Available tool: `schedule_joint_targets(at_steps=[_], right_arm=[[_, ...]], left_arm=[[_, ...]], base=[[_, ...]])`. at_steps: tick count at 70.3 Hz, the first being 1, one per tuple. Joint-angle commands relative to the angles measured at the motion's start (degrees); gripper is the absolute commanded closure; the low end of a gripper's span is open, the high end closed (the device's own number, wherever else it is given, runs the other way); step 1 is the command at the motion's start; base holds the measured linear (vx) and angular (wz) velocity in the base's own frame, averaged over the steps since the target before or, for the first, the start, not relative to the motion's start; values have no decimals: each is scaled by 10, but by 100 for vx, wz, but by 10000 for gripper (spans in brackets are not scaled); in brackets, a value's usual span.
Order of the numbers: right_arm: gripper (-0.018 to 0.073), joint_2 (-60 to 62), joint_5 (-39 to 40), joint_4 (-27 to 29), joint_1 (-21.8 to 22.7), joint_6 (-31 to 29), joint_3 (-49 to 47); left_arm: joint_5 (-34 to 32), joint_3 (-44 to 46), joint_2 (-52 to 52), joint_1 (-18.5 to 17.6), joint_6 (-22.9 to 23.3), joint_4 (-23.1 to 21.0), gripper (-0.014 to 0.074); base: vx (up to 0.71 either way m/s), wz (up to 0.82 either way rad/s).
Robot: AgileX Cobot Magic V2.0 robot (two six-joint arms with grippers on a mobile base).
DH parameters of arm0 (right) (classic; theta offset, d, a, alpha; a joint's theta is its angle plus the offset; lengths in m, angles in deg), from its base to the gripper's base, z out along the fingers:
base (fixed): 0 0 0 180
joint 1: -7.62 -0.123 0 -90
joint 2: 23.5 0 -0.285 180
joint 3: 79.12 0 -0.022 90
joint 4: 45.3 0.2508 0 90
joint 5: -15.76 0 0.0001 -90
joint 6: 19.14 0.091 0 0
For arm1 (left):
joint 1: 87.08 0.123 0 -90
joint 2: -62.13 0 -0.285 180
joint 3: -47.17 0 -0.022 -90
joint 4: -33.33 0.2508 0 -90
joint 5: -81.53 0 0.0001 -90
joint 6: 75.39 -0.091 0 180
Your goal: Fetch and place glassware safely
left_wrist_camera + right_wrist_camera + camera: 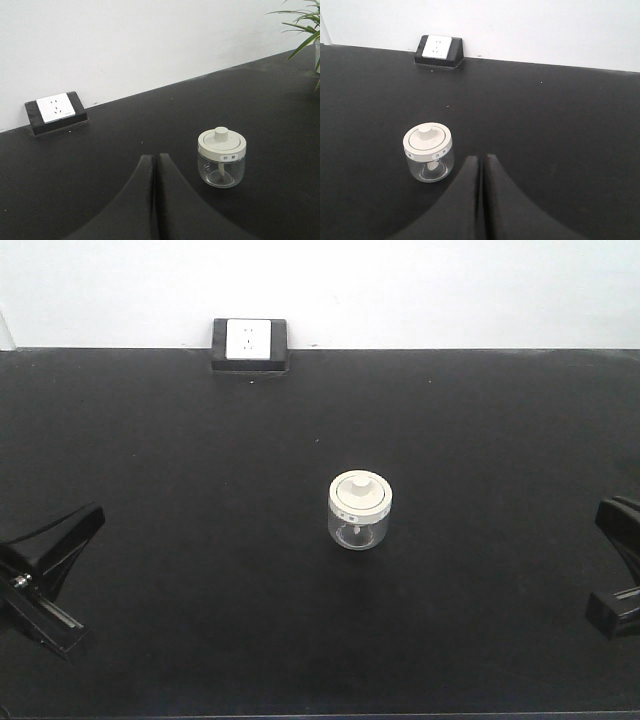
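Because nothing is grasped yet, the left gripper (88, 515) rests closed and empty at the table's left edge; the glass jar (360, 510) stands upright mid-table for access from either side; the right gripper (481, 159) waits closed, empty.

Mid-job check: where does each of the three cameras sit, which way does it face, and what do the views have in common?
Exterior front-facing: high, looking down at the black table; left gripper and right gripper at the edges.
Left wrist-mounted: low, facing the wall; shut left gripper in front, glass jar to its right.
Right wrist-mounted: low, facing the wall; shut right gripper, jar to its left.
All share the jar and wall socket.
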Motion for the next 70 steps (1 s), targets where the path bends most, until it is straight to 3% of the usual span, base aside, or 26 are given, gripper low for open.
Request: schedule_joint_targets(at_steps=[1, 33, 44, 54, 60, 70], right_arm=[[563, 0, 37, -3, 3, -6, -13], [563, 0, 37, -3, 3, -6, -13], [563, 0, 37, -3, 3, -6, -13], [563, 0, 37, -3, 3, -6, -13], [563, 0, 37, -3, 3, -6, -13], [563, 0, 37, -3, 3, -6, -13]], left_arm=[[-36, 16, -4, -3, 5, -19, 603], [-35, 15, -3, -3, 5, -19, 603], [-8, 15, -19, -2, 3, -65, 603], [69, 15, -63, -2, 1, -71, 603], [119, 15, -93, -3, -13, -103, 603], [184, 15, -142, -3, -134, -228, 603]], base=[[0, 0], [0, 0], [0, 0], [0, 0], [0, 0], [0, 0]])
